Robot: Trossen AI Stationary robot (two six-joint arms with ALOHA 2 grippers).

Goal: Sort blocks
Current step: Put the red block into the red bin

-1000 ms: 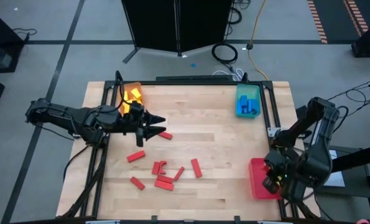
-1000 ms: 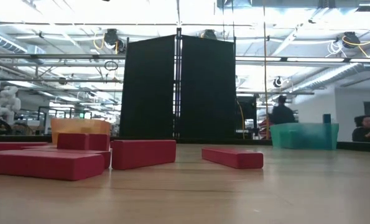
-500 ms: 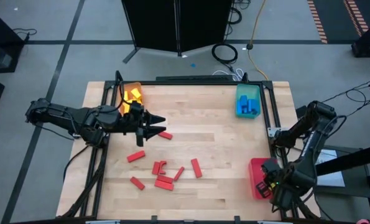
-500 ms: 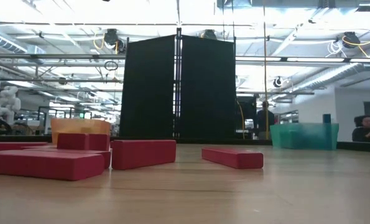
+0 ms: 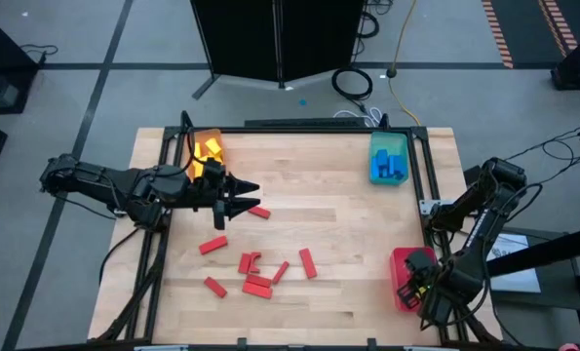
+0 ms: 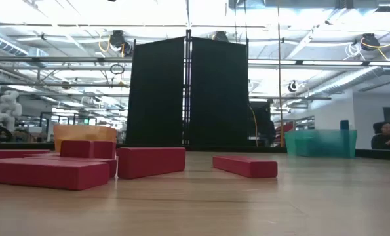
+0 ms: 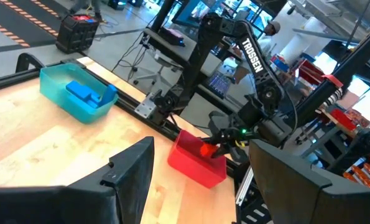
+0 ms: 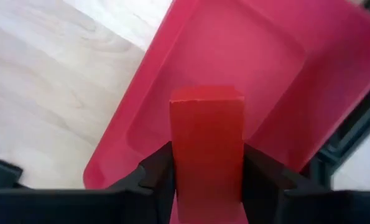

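Several red blocks [image 5: 257, 283] lie flat on the wooden table, near the middle toward its near edge; they also show in the low view [image 6: 151, 162]. My right gripper [image 5: 413, 283] is opening to let go of one red block [image 8: 206, 137] over the red tray [image 5: 400, 263] at the near right. My left gripper [image 5: 239, 200] hangs open and empty above the table, by the far-left block [image 5: 259, 212]; its fingers [image 7: 130, 177] show spread in the left wrist view. Yellow blocks lie in the orange tray [image 5: 208, 149], blue blocks in the teal tray [image 5: 388, 156]. My right gripper is opening its two fingers from the red block's two long sides [image 8: 175, 168]. The fingers point down from above and lie along the block. The block's free end [image 8: 206, 94] sticks out past the fingertips, clear above the red tray's floor [image 8: 234, 56].
A black frame rail [image 5: 426, 185] runs along the table's right edge beside the red tray. A dark panel [image 6: 188, 92] stands behind the far edge. Bare wood [image 5: 348, 214] lies between the block cluster and the trays on the right.
My right gripper has come down with the red block, staying over the red tray.
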